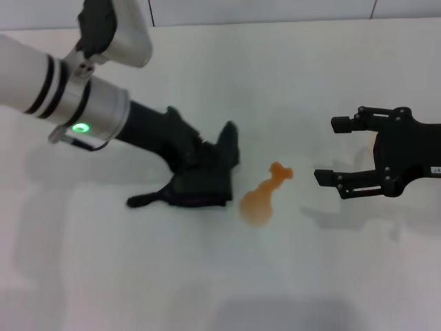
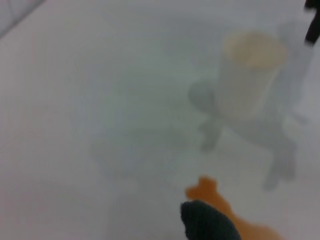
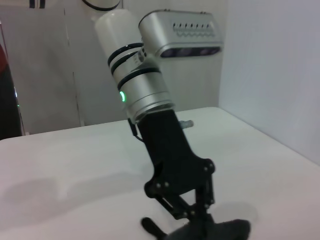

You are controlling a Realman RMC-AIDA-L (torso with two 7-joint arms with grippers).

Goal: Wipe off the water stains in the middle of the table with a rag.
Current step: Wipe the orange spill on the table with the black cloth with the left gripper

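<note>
The orange gourd-shaped water stains [image 1: 262,196] lie in the middle of the white table [image 1: 289,76]. The dark rag [image 1: 207,189] hangs crumpled above the table just left of the puddle, its edge close to the round body. My left gripper [image 1: 196,169] holds the rag up off the table, shut on its folds; the right wrist view shows the fingers [image 3: 197,212] pressed into the cloth [image 3: 222,231]. The left wrist view shows a rag tip [image 2: 207,222] next to the puddle [image 2: 210,189]. My right gripper [image 1: 329,150] is open and empty, right of the puddle.
A white translucent cup [image 2: 252,75] with an orange tint at its mouth stands beyond the puddle, near the right gripper, in the left wrist view. The table's far edge meets a wall [image 1: 275,10] at the back.
</note>
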